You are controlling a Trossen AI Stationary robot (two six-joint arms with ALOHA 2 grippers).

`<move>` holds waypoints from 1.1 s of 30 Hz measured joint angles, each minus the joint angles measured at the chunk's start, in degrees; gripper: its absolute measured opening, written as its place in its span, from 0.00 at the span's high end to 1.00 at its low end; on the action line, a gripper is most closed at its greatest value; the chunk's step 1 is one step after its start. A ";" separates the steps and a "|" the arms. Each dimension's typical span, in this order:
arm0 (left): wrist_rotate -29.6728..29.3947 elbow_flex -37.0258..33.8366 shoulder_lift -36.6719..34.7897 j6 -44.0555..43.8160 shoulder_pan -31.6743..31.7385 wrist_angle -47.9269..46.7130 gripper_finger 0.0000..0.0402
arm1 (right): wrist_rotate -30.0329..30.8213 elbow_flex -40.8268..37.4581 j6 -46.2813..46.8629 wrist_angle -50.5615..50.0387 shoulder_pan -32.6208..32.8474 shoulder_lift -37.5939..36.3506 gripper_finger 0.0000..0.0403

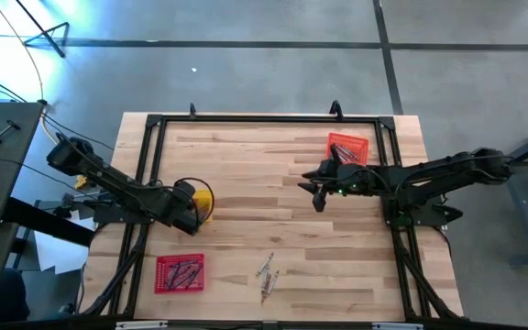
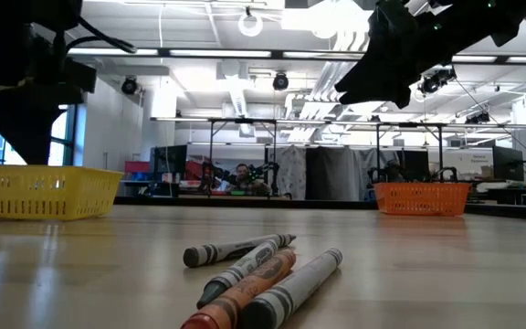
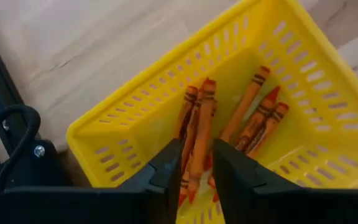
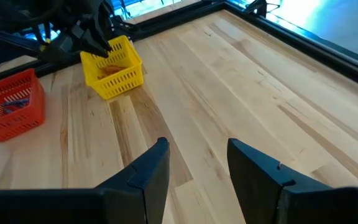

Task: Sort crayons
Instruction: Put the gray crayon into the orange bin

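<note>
Left gripper (image 3: 196, 168) is hovering over the yellow tray (image 3: 135, 102) holding orange crayons (image 3: 253, 112), fingers slightly parted, gripping nothing. Right gripper (image 4: 194, 165) is standing open above bare table (image 4: 241, 81).

You are not getting any text you can read here. The crayons (image 2: 261, 274) lying on the worktop (image 2: 446, 274) in the low view are carrying printed paper wrappers, but the print is showing only as dark bands and marks, too blurred to make out. The wrappers on the crayons in the yellow tray (image 3: 316, 81) are showing the same kind of dark markings, with no legible letters.
</note>
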 joint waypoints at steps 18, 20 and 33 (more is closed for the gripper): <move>-5.53 10.43 0.89 39.05 1.88 26.09 0.72 | -5.32 0.00 6.99 -7.75 1.24 0.60 0.62; -3.50 10.43 2.15 44.30 2.09 31.84 0.72 | -4.06 0.00 6.99 -8.62 2.37 1.70 0.62; 4.70 10.38 9.16 47.00 0.00 43.08 0.72 | -3.94 0.25 19.93 0.03 18.07 13.96 0.62</move>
